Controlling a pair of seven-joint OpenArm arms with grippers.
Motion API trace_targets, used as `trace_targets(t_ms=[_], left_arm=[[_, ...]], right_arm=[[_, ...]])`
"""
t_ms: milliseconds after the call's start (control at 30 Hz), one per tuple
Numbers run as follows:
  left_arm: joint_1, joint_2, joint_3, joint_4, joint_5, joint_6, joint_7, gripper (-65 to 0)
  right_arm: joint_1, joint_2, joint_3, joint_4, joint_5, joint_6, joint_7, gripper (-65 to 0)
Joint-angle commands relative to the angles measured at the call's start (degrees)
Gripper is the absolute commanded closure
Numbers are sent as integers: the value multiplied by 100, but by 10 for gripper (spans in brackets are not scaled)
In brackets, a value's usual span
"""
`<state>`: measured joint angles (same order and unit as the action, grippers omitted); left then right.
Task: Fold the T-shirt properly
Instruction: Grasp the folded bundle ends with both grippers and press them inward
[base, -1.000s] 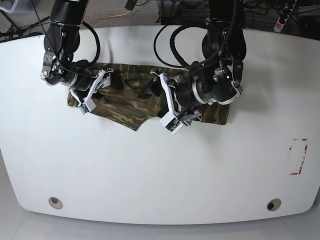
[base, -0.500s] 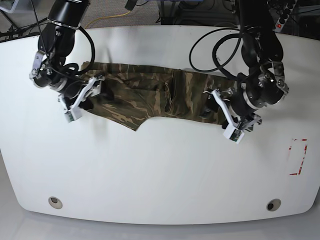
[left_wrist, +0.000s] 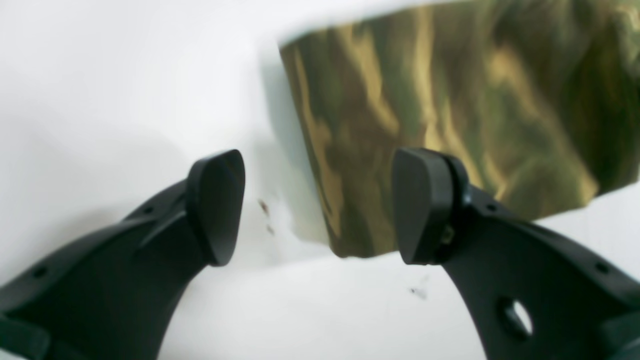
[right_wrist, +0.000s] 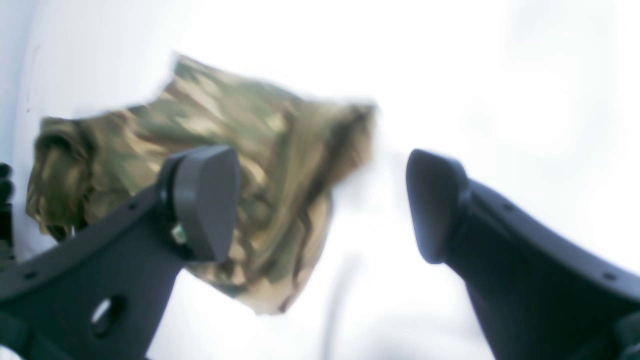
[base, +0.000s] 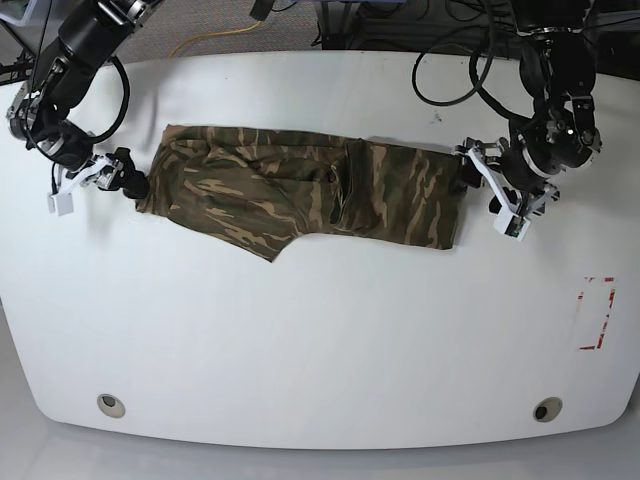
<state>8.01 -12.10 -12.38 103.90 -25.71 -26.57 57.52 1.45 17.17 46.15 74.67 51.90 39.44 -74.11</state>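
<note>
The camouflage T-shirt (base: 300, 190) lies flat on the white table (base: 320, 340) as a long strip running left to right, with a pointed flap hanging toward the front. My left gripper (base: 476, 180) is just off the strip's right end, open. In the left wrist view the T-shirt's (left_wrist: 450, 110) corner lies beyond the left gripper (left_wrist: 320, 207), whose fingers hold nothing. My right gripper (base: 126, 181) is at the strip's left end, open. In the right wrist view the bunched T-shirt (right_wrist: 270, 150) end lies behind the right gripper's (right_wrist: 320, 205) left finger (right_wrist: 205, 200), untouched.
A red tape rectangle (base: 597, 312) marks the table's right side. Two round grommets (base: 111, 404) (base: 547, 408) sit near the front edge. Cables and a power strip (base: 570, 28) lie behind the table.
Both arms have swung outward from the shirt's middle to its ends. The shirt still lies in a long strip, let go.
</note>
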Motion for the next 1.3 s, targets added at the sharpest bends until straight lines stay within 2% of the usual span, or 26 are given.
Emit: trace_targets(t_ms=[0,67,267,533,633,700,833,1000,1167,1267], left_arm=[[-85,-52,-6,-91,-88,6,-165,-426],[-85,-17,135,-187,-88,6,-174,-426],[-85,-34,328,-319,-88,6,-165,-426],[-32,-52,302,410,-105,6,-147,-426],[-49,-25,302,542,-114,6,-147,-426],[-67,-25,302,542,-105,6,-147,-426],[-76,-8,302,533,-97,15,-174,-426],[-49,54,302,533,-123,6,-174,-426],[3,203,161,533,-132,-11,-156,-426],[-5,379,-23,472,-114,-258,-174,-426]], right_arm=[[17,46,-13,-43,203,56,83,-488],[-53,2,-22,-34,203,56,83,-488],[-97,-482,-39,-26,195,56,83,-488],[-185,-666,-681,335,203,56,127,-482],[-185,-833,-743,370,195,56,233,-480],[-185,-833,-751,370,195,56,303,-471],[-176,-833,-787,370,195,56,408,-342],[-132,-816,-787,370,195,56,408,-135],[-115,-710,-795,370,186,56,408,-36],[-115,-710,-795,370,186,56,408,-10]])
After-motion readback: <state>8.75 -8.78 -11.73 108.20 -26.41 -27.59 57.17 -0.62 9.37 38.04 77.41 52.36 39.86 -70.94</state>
